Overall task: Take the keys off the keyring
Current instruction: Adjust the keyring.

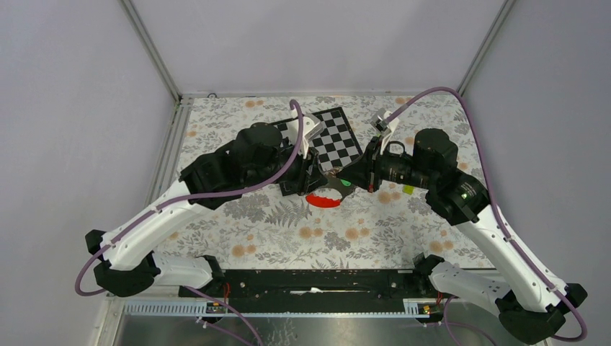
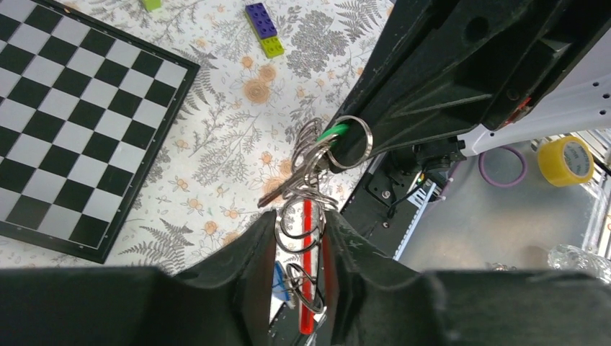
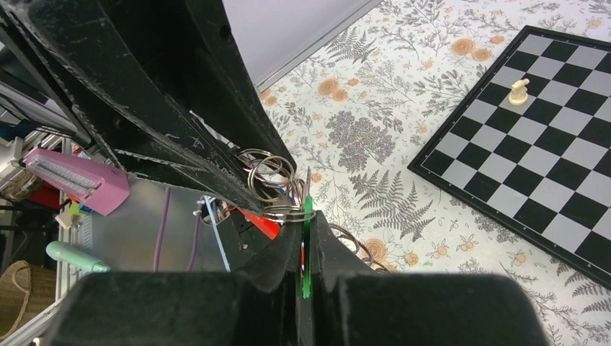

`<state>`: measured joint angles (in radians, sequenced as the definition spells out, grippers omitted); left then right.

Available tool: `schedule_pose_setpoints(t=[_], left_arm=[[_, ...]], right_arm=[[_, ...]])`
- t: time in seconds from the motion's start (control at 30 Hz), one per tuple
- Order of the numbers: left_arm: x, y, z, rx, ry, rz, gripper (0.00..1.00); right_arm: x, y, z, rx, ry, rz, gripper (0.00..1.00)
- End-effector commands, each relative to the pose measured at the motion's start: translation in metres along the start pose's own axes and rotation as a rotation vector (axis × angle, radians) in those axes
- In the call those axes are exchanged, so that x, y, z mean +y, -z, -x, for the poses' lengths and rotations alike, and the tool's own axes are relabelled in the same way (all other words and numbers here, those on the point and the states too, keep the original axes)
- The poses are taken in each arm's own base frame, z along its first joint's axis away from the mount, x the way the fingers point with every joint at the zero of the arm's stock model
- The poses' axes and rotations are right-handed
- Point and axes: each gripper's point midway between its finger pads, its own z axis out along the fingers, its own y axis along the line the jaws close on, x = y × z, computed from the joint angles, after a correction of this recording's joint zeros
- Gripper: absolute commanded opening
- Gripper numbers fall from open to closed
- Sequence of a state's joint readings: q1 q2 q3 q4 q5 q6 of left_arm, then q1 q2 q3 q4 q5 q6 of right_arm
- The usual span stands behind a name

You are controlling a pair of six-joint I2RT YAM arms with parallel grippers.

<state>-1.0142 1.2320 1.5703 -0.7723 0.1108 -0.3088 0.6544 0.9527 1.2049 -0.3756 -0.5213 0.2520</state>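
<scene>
Both grippers meet over mid-table, the keyring (image 2: 310, 160) strung between them.
The right gripper (image 3: 306, 234) is clamped tight on the green key (image 3: 308, 205). The left gripper (image 2: 299, 234), jaws narrow, pinches a ring, with the red strap (image 2: 308, 216) between its fingers. In the top view the chessboard (image 1: 328, 137) lies at 12 o'clock from the bunch.

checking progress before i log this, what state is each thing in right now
left fingers, closed around the keyring at its lower ring and red strap
right fingers, shut on the green key
keyring, held in the air between both, keys not yet off
green key, pinched, still threaded on the keyring
blue key, still on the keyring
chess piece, upright on the chessboard
</scene>
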Motion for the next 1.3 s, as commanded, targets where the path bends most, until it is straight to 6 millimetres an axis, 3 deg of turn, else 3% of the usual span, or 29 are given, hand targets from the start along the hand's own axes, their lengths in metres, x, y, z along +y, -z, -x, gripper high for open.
schedule_pose_setpoints(t=[0.0,0.13,0.9,1.27], left_arm=[[-0.01,0.002,0.008,-0.02,-0.018,-0.041,0.24],[-0.009,0.004,0.008,-0.026,-0.02,-0.037,0.0],[-0.006,0.024,0.017,-0.039,-0.034,0.002,0.0],[-0.013,0.026,0.018,-0.038,-0.013,-0.03,0.0]], right_arm=[[0.003,-0.002,0.012,-0.046,0.004,0.005,0.0],[0.001,-0.003,0.01,-0.044,0.001,0.0,0.0],[-0.015,0.01,-0.033,0.027,0.154,-0.03,0.03],[-0.024,-0.001,-0.043,-0.132,0.065,-0.023,0.15]])
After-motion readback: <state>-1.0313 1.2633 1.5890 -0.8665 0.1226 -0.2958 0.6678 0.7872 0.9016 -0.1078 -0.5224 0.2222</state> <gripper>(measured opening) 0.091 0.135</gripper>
